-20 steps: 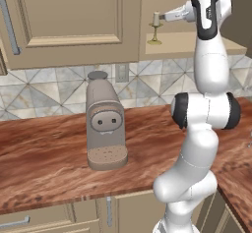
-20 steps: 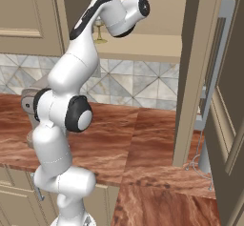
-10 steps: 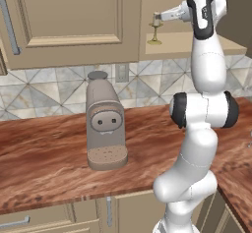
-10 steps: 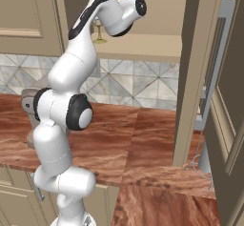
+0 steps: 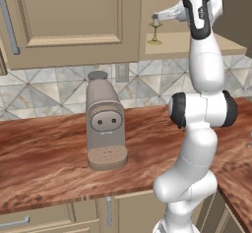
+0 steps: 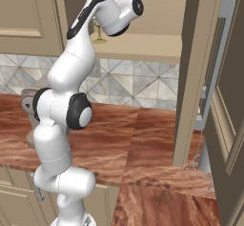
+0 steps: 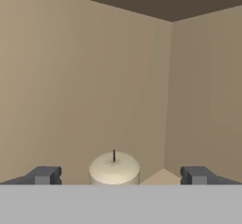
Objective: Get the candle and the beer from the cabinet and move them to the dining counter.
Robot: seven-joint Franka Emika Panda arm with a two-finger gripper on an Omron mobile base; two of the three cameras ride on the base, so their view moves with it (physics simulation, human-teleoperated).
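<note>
Up on the cabinet [image 5: 197,43] shelf, the gripper [image 5: 154,18] has crept a little closer to the candle [image 5: 155,32] than before. From the hand view, the candle [image 7: 114,168] top sits between the wide-open fingers [image 7: 45,175], not touched. The arm reaches high and bends left

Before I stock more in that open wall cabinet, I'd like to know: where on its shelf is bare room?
The cabinet shelf is bare right of the candle, out toward its front edge. Around the candle it is crowded: the open gripper straddles it, fingertips on both sides. On the wood counter, the coffee machine takes space.
</note>
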